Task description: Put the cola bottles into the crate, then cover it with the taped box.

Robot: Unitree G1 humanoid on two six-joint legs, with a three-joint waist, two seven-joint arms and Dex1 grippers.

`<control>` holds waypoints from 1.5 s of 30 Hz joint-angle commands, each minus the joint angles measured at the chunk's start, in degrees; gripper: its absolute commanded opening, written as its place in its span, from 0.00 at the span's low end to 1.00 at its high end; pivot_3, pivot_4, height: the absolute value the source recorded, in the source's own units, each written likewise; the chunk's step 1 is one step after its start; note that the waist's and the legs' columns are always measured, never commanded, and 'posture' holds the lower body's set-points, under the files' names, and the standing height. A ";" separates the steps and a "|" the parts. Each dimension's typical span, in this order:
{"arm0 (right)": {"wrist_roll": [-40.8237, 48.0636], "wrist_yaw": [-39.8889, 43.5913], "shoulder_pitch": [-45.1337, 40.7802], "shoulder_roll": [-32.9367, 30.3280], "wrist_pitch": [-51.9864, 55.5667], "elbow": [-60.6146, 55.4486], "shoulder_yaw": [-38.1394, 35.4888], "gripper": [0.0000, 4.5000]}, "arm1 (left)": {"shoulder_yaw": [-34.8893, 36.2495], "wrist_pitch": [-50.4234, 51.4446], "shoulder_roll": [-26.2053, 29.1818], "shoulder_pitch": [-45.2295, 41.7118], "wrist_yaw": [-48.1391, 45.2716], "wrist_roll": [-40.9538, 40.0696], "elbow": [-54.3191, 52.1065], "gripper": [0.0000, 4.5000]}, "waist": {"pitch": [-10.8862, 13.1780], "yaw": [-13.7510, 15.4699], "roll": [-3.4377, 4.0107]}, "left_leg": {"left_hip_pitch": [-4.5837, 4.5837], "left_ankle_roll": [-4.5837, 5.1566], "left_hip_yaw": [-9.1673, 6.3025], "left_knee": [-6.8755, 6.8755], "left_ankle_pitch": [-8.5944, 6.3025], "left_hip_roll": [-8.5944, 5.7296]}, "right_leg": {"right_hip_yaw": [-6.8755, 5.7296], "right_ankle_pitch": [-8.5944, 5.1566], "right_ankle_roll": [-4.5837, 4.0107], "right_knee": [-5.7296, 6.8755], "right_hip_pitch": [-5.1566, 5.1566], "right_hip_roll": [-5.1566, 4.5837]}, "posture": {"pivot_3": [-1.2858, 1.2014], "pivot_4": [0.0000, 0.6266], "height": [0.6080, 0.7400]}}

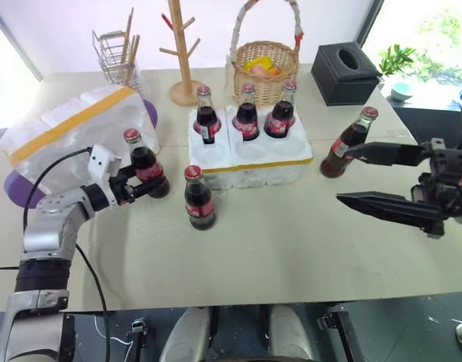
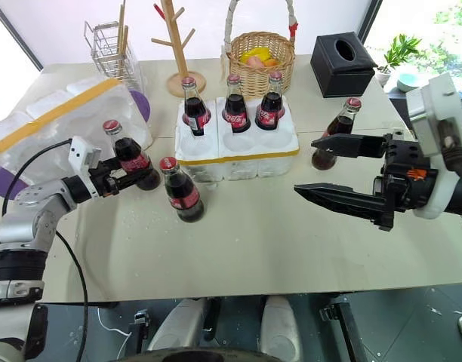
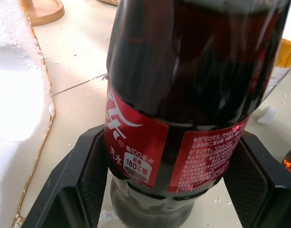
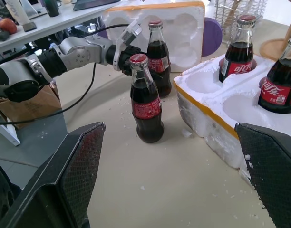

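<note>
Three small glass cola bottles with red caps and red labels [image 1: 247, 113] stand in the back row of wells of the low white styrofoam crate [image 1: 250, 162] with its thin yellow tape strip; the front wells are empty. The crate sits mid-desk on the pale beige desk [image 1: 291, 241]. The left pincer [image 1: 137, 183] has its black fingers around the lower body of a fourth cola bottle [image 1: 144, 164], which stands upright on the desk just beside the large white styrofoam taped box [image 1: 72, 121] with wide yellow bands. The left wrist view shows both pads against the glass. A fifth cola bottle [image 1: 198, 197] stands free in front of the crate's left corner. A sixth cola bottle [image 1: 348, 143] stands to the crate's right. The right pincer [image 2: 315, 167] hangs near it, jaws wide apart and empty
</note>
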 commanded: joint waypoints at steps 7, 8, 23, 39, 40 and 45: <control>1.87 -4.96 -2.77 0.05 -3.85 -2.36 4.28 1.00 | 4.24 13.60 7.86 -4.18 -7.90 -10.30 -10.21 0.62 | 0.18 0.02 -0.19 | -0.04 0.00 0.00 -0.01 0.00 0.00 | 0.00 -0.01 -0.01 0.00 -0.06 0.00 | 0.52 0.24 0.95; 1.91 -5.26 -2.52 0.10 -3.95 -2.62 4.26 1.00 | 4.12 15.33 8.54 -6.20 -8.82 -11.62 -10.52 0.62 | 0.21 0.11 -0.24 | -0.07 0.00 -0.02 0.00 0.00 0.00 | -0.01 0.00 -0.01 0.00 -0.06 0.00 | 0.52 0.24 0.95; 2.95 -11.36 4.79 2.56 -5.20 -6.18 -2.03 1.00 | -12.45 3.51 -7.97 -43.42 -23.61 -0.81 21.47 0.62 | 0.38 1.49 -0.49 | -0.19 0.04 0.04 0.13 0.03 -0.16 | -0.03 0.16 0.27 -0.02 -0.08 0.02 | 0.52 0.24 0.95; 8.83 -17.63 18.52 4.09 -6.33 -11.50 -14.25 1.00 | -12.77 -18.03 -23.31 -54.49 -25.21 10.43 49.37 0.62 | 0.44 1.49 -0.55 | -0.69 0.36 0.06 0.91 -0.15 -0.20 | -0.04 0.39 0.64 0.05 -0.20 0.05 | 0.52 0.24 0.95; 8.77 -17.67 18.78 4.06 -6.56 -11.46 -14.27 1.00 | -13.11 -19.62 -23.71 -54.03 -24.79 11.66 50.05 0.62 | 0.44 1.50 -0.55 | -0.76 0.37 0.06 1.00 -0.15 -0.20 | -0.04 0.43 0.68 0.04 -0.20 0.05 | 0.52 0.24 0.95; 7.95 -17.55 18.78 3.81 -7.86 -10.77 -13.06 1.00 | -14.30 -25.08 -24.48 -51.72 -22.40 16.66 52.21 0.62 | 0.43 1.34 -0.53 | -0.78 0.37 0.10 1.22 -0.15 -0.23 | -0.01 0.61 0.77 -0.05 -0.10 0.03 | 0.52 0.24 0.95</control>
